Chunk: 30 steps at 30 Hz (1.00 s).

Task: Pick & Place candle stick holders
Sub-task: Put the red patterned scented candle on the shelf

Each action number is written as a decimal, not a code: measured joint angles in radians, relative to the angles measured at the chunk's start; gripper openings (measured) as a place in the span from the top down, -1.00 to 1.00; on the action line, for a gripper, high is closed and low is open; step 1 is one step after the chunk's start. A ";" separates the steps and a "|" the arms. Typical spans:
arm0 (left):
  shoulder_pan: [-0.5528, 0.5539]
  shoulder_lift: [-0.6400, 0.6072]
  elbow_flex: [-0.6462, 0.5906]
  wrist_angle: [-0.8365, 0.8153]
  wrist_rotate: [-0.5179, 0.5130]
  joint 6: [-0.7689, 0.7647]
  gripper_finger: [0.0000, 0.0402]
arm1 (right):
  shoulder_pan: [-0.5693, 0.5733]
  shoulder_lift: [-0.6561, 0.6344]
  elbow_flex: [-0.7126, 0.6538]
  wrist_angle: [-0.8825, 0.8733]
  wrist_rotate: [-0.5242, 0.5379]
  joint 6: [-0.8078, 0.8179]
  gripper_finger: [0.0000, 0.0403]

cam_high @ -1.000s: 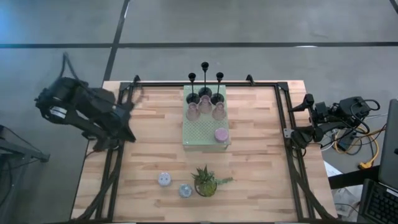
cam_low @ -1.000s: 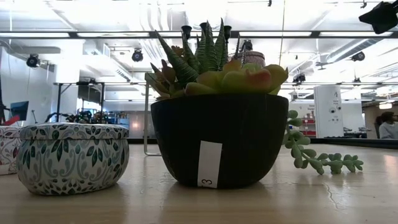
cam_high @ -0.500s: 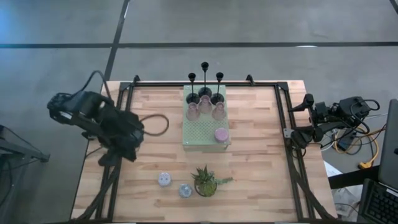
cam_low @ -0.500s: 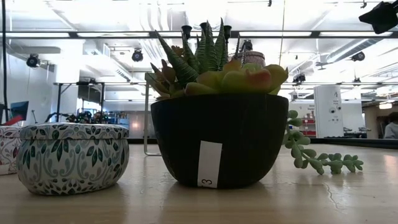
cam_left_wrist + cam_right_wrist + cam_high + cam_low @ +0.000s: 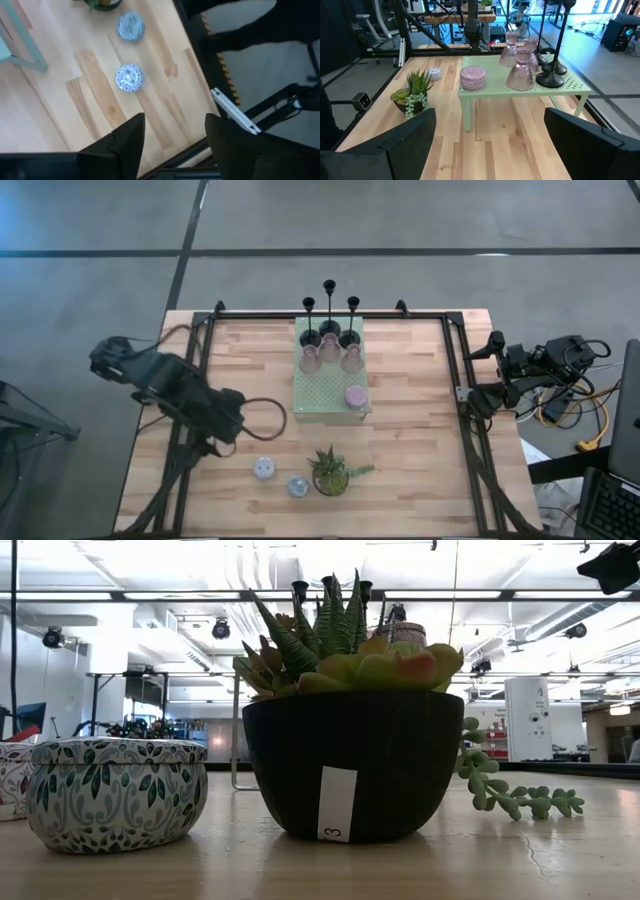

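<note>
Three slim black sticks (image 5: 329, 328) and three pink glass holders (image 5: 330, 358) stand at the far end of a pale green perforated stand (image 5: 320, 392). A pink round cup (image 5: 355, 395) sits at its near right corner. Two patterned cups (image 5: 264, 468) (image 5: 298, 486) rest on the table near the front, left of the potted plant (image 5: 332, 472). My left gripper (image 5: 175, 125) hovers open above the table left of the stand, the two cups (image 5: 129, 77) (image 5: 130, 26) ahead of it. My right gripper (image 5: 490, 145) waits open at the table's right edge.
A black metal frame (image 5: 455, 360) runs along the table's sides. A cable loop (image 5: 268, 415) hangs off my left arm over the table. In the low view the plant's black pot (image 5: 350, 775) and one cup (image 5: 115, 790) fill the foreground. Bare wood lies right of the stand.
My left arm has swung from the table's left edge toward the middle and the near edge, closer to the two patterned cups. Its cable loop has come with it over the table.
</note>
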 joint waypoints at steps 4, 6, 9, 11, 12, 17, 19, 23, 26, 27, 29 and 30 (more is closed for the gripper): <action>0.000 0.027 -0.062 0.061 -0.033 0.010 -0.08 | 0.000 0.000 0.000 0.000 0.000 0.000 -0.82; 0.000 0.042 -0.106 0.069 -0.037 0.020 -0.08 | 0.000 0.000 0.000 0.000 0.000 0.000 -0.82; 0.000 0.064 -0.190 0.084 -0.055 0.044 -0.08 | 0.000 0.000 0.000 0.000 0.000 0.000 -0.82; 0.000 0.076 -0.258 0.100 -0.070 0.043 -0.08 | 0.000 0.000 0.000 0.000 0.000 0.000 -0.82; 0.000 0.081 -0.293 0.120 -0.073 0.044 -0.08 | 0.000 0.000 0.000 0.000 0.000 0.000 -0.82; 0.000 0.087 -0.470 0.226 -0.073 0.038 -0.10 | 0.000 0.000 0.000 0.000 0.000 0.000 -0.82; 0.001 0.086 -0.525 0.277 -0.073 0.021 -0.14 | 0.000 0.000 0.000 0.000 0.000 0.000 -0.82; 0.002 0.084 -0.598 0.395 -0.072 -0.001 -0.32 | 0.000 0.000 0.000 0.000 0.000 0.000 -0.82; 0.002 0.098 -0.632 0.452 -0.070 0.004 -0.48 | 0.000 0.000 0.000 0.000 0.000 0.000 -0.82; 0.002 0.105 -0.643 0.463 -0.071 0.012 -0.53 | 0.000 0.000 0.000 0.000 0.000 0.000 -0.82; 0.002 0.119 -0.662 0.491 -0.071 0.028 -0.61 | 0.000 0.000 0.000 0.000 0.000 0.000 -0.82; 0.002 0.126 -0.669 0.508 -0.071 0.030 -0.65 | 0.000 0.000 0.000 0.000 0.000 0.000 -0.82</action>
